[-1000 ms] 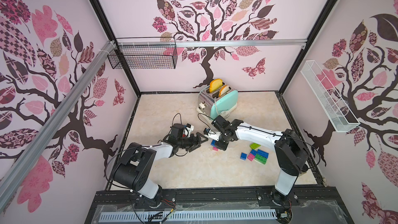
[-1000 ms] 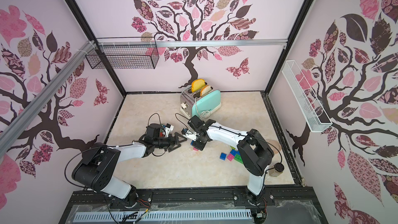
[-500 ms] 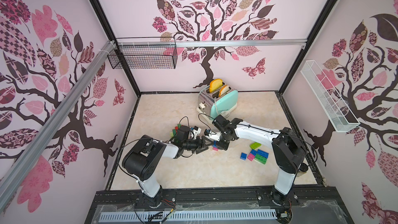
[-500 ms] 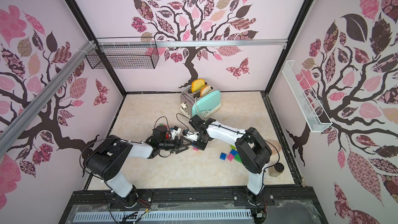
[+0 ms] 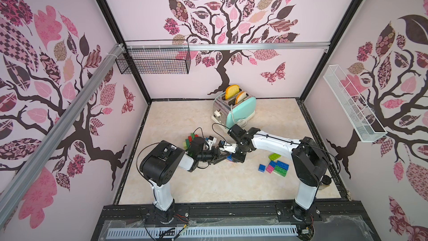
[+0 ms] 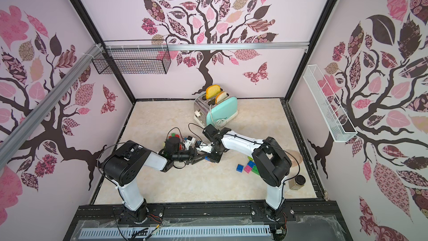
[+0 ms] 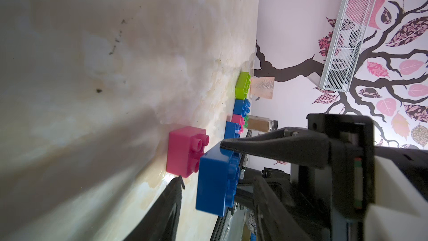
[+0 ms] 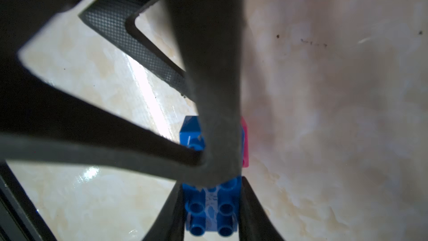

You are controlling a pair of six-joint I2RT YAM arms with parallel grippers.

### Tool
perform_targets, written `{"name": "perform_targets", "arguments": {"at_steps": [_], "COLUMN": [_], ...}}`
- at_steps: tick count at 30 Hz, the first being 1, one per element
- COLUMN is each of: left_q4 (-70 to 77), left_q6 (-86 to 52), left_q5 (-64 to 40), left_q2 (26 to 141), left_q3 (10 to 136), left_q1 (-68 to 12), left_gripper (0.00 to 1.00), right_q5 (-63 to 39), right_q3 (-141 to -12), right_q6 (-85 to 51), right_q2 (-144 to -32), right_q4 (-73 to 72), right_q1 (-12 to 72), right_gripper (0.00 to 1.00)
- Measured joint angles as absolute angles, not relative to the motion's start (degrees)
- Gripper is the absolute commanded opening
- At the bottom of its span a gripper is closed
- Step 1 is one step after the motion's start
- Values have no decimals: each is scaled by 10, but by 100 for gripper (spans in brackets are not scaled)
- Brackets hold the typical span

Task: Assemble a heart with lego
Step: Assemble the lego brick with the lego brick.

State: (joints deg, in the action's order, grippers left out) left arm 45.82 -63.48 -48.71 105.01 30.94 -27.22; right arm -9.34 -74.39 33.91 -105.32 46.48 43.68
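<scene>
A blue lego brick [image 8: 212,207] sits studs up between my right gripper's [image 8: 212,193] fingers, which are shut on its long sides. In both top views that gripper [image 5: 234,158] points down at mid-table. My left gripper [image 7: 217,178] reaches in from the side with its jaws open astride the same blue brick [image 7: 216,181]. One finger [image 7: 169,202] lies low by the table, apart from the brick. A pink brick [image 7: 184,151] stands right behind the blue one. In a top view the left gripper [image 6: 201,157] meets the right gripper [image 6: 212,158].
Loose bricks lie to the right: lime [image 5: 274,156], blue [image 5: 262,168], pink [image 5: 269,168], green [image 5: 280,170]. A stack of red, green and lime bricks [image 5: 190,140] sits behind the left wrist. A toaster [image 5: 236,110] stands at the back, a jar [image 6: 297,181] front right.
My left arm has stretched rightward to the right gripper and its jaws have narrowed around the blue brick. The right gripper has kept its grip and place.
</scene>
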Motion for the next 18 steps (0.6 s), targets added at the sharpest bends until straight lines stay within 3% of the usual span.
{"name": "perform_targets", "arguments": {"at_steps": [18], "left_q4": [490], "left_q6": [-651], "left_q5": [-484], "left_q2": [1077], "left_q3": [308], "left_q1": [-280], "left_gripper": [42], "right_q5": [-67], "right_q3": [-775], "right_q6": [360], "right_q2": [-1082], "right_q4": [481], "right_q1": [436], "right_gripper": [23]}}
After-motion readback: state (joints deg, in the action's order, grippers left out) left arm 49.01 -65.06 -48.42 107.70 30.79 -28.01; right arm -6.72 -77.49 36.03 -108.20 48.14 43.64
